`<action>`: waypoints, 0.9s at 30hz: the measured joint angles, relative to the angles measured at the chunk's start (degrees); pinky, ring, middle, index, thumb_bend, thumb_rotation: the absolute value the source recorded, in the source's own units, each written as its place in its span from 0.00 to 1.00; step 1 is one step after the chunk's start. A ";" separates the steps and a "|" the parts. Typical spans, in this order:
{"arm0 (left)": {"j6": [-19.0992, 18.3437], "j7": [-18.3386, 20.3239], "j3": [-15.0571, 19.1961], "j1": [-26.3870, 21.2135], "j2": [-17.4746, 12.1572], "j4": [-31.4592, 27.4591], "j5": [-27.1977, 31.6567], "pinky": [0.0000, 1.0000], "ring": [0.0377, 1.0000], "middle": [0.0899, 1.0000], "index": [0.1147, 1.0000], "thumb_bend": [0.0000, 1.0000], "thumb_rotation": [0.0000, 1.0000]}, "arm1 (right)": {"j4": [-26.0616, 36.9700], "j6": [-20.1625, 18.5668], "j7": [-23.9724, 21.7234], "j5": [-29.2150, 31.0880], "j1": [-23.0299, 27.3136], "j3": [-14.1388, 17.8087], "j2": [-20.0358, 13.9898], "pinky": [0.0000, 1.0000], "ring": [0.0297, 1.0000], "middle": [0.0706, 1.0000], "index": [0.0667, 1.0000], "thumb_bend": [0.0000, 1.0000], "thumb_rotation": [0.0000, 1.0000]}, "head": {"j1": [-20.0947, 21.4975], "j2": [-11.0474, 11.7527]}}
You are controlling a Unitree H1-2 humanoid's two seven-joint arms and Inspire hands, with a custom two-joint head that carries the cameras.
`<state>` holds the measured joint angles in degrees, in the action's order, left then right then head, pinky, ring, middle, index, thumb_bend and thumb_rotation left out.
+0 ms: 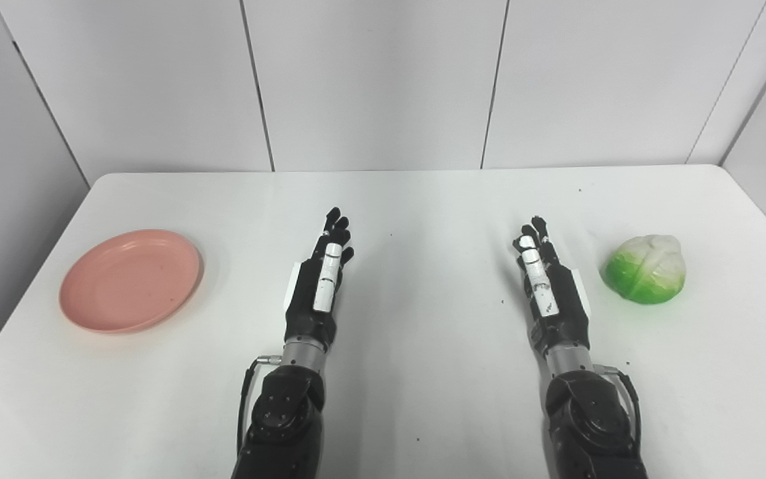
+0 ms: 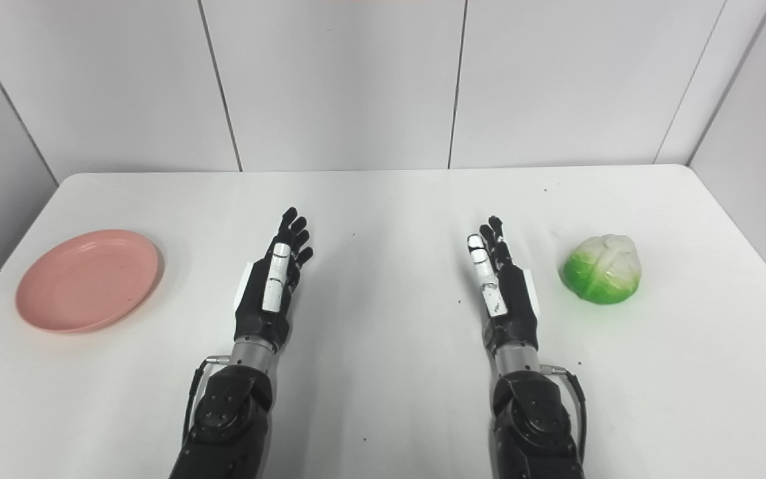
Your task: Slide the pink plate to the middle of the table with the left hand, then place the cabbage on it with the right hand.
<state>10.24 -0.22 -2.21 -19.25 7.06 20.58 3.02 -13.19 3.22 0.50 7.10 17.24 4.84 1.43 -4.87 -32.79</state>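
A pink plate [image 1: 129, 279] lies empty at the left side of the white table [image 1: 423, 199]. A green and white cabbage [image 1: 645, 269] sits at the right side. My left hand [image 1: 320, 283] rests over the table right of the plate, well apart from it, fingers straight and holding nothing. My right hand [image 1: 546, 283] is left of the cabbage, a short gap away, fingers straight and holding nothing. Both hands stand edge-up with thumbs on top.
Grey wall panels [image 1: 383, 80] stand close behind the table's far edge. A few dark specks dot the table top. The table's left and right edges lie just beyond the plate and the cabbage.
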 measured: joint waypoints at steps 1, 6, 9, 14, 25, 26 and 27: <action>-0.13 -0.18 0.02 -0.03 0.02 -0.20 -0.12 1.00 0.98 0.97 0.95 0.69 0.94 | 0.00 0.10 -0.21 0.41 0.01 0.03 -0.15 1.00 0.97 0.99 1.00 0.61 0.78 | -4.05 0.88; -5.57 -1.19 1.11 0.12 -0.35 -4.99 -0.11 1.00 0.99 0.96 0.95 0.71 0.93 | 0.07 0.16 -4.47 5.01 0.02 0.84 -1.95 1.00 1.00 1.00 1.00 0.64 0.76 | -12.78 4.22; -8.94 -1.20 3.22 -4.10 -2.98 -6.43 0.01 1.00 0.98 0.95 0.95 0.75 0.98 | -0.08 0.16 -5.96 6.39 0.07 1.14 -2.52 1.00 1.00 1.00 1.00 0.61 0.78 | -16.20 6.41; -15.01 -1.20 8.18 -9.97 -9.37 -12.08 1.88 1.00 0.96 0.92 0.91 0.79 1.00 | -0.52 0.18 -7.30 7.48 0.30 1.87 -3.35 1.00 1.00 1.00 1.00 0.56 0.80 | -19.38 8.88; -16.20 -4.08 16.55 -9.40 -15.89 -9.93 2.79 0.80 0.79 0.75 0.74 0.81 0.99 | 1.84 -0.50 -7.12 8.20 -0.73 2.97 -3.84 1.00 1.00 1.00 1.00 0.51 0.78 | -18.34 9.59; -16.15 -4.60 17.40 -9.40 -16.93 -9.48 2.71 0.79 0.77 0.74 0.72 0.80 1.00 | 2.07 -0.50 -6.84 7.81 -1.10 2.98 -4.02 1.00 1.00 1.00 1.00 0.49 0.80 | -18.33 9.59; -15.94 -5.04 18.09 -9.40 -17.77 -9.05 2.66 0.76 0.74 0.71 0.70 0.79 1.00 | 2.28 -0.50 -6.62 7.71 -1.45 3.00 -4.18 1.00 1.00 1.00 1.00 0.48 0.80 | -18.25 9.50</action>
<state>-5.70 -5.26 15.87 -28.65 -10.70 11.53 5.68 -10.91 2.72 -6.12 14.81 15.79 7.84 -2.75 -23.12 -23.29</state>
